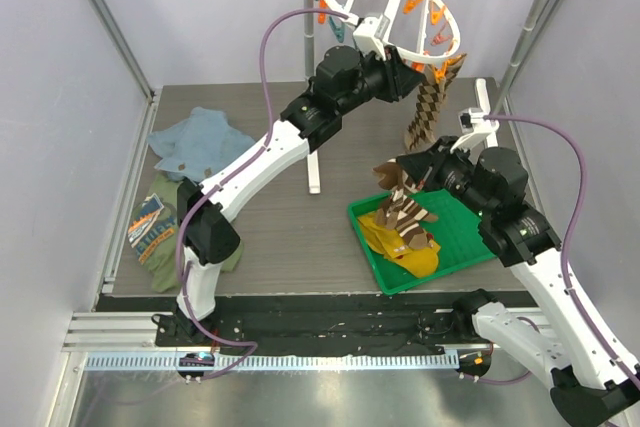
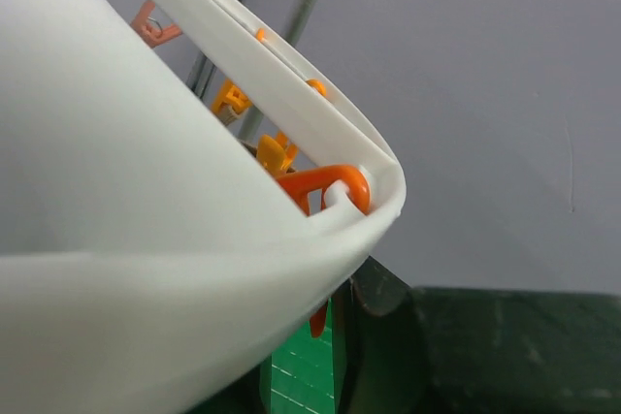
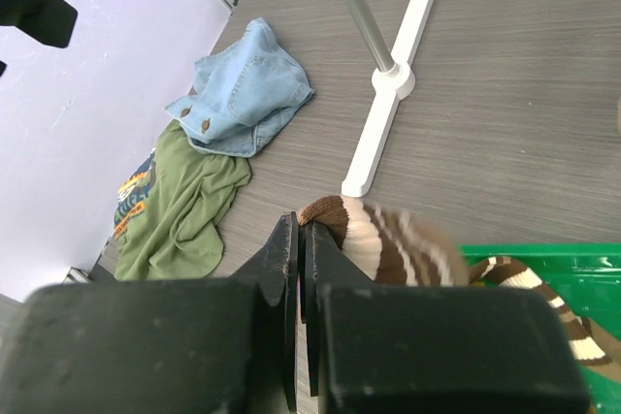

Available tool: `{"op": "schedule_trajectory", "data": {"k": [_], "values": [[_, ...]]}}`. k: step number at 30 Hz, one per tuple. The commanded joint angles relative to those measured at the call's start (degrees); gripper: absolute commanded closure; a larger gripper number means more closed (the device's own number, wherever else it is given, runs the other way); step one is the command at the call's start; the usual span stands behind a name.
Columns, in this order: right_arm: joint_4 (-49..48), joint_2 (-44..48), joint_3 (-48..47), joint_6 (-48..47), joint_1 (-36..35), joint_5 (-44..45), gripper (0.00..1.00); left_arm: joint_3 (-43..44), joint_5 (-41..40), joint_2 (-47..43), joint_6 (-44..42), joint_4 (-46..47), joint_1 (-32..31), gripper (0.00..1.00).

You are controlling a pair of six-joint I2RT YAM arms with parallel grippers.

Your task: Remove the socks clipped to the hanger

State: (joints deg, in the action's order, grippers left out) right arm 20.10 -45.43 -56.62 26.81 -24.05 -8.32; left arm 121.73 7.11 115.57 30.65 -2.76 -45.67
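The white ring hanger hangs at the top, orange clips dangling. A brown-and-tan diamond sock hangs clipped to its near rim. My left gripper sits right at that rim. In the left wrist view the hanger fills the left of the frame; my left gripper shows a narrow gap, an orange clip ending between the fingers. My right gripper is shut on a brown-and-white striped sock over the green tray, which holds a mustard sock.
A blue cloth and an olive-green cloth lie at the left of the table. The rail stand's white foot rests mid-table, also seen from the right wrist as the foot. Purple walls enclose the table.
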Motion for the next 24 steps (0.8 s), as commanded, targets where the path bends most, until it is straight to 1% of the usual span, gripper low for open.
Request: {"op": "schedule_trajectory", "data": {"k": [1, 5, 6, 8, 9, 12, 14, 16, 17, 18, 20, 21, 23, 24], "values": [[-1.38, 1.48, -0.07, -1.06, -0.21, 1.37, 0.99, 2.11, -1.67, 0.54, 0.99, -0.05, 0.58, 1.00], [1.69, 2.27, -0.07, -0.44, -0.20, 3.65, 0.99, 0.27, -1.14, -0.34, 0.90, 0.04, 0.58, 0.99], [2.74, 2.45, 0.10, -0.35, -0.20, 4.35, 0.99, -0.96, -0.88, -0.69, 0.81, 0.39, 0.58, 0.98], [6.69, 3.50, 0.98, 0.87, -0.20, 7.87, 0.99, -2.37, -0.79, -1.75, 0.72, 0.65, 0.58, 0.90], [9.49, 3.94, 1.51, 1.66, -0.20, 11.88, 0.99, -3.86, -0.87, -2.27, 0.55, 0.92, 0.67, 0.83], [14.33, 6.66, 4.32, 3.25, -0.29, 15.95, 0.99, -6.59, -0.88, -3.77, 0.63, 1.53, 0.93, 0.74], [15.67, 9.29, 7.48, 5.62, -0.29, 17.11, 0.99, -8.43, -0.87, -4.91, 0.98, 1.62, 1.28, 0.71], [16.20, 11.32, 11.94, 8.42, -0.29, 17.37, 0.93, -9.93, -0.52, -6.14, 1.16, 1.80, 1.55, 0.65], [16.03, 12.20, 13.71, 9.13, -0.29, 17.54, 0.90, -11.94, -0.44, -6.67, 1.51, 1.89, 1.64, 0.60], [14.46, 13.86, 15.56, 9.75, -0.29, 17.89, 0.86, -13.17, -0.43, -7.28, 1.60, 2.58, 1.72, 0.55], [11.82, 15.36, 21.36, 10.63, -0.29, 19.04, 0.82, -17.38, -0.35, -9.30, 1.78, 3.98, 1.81, 0.51], [8.59, 16.15, 23.03, 10.98, -0.29, 19.13, 0.80, -18.88, -0.43, -10.09, 1.86, 4.43, 1.81, 0.46], [5.32, 16.16, 27.51, 12.12, -0.20, 19.48, 0.76, -22.83, -0.43, -11.93, 1.78, 5.31, 1.90, 0.43], [2.17, 15.90, 28.75, 12.56, -0.20, 19.48, 0.70, -24.07, -0.43, -12.55, 1.78, 5.40, 1.90, 0.41]]}}
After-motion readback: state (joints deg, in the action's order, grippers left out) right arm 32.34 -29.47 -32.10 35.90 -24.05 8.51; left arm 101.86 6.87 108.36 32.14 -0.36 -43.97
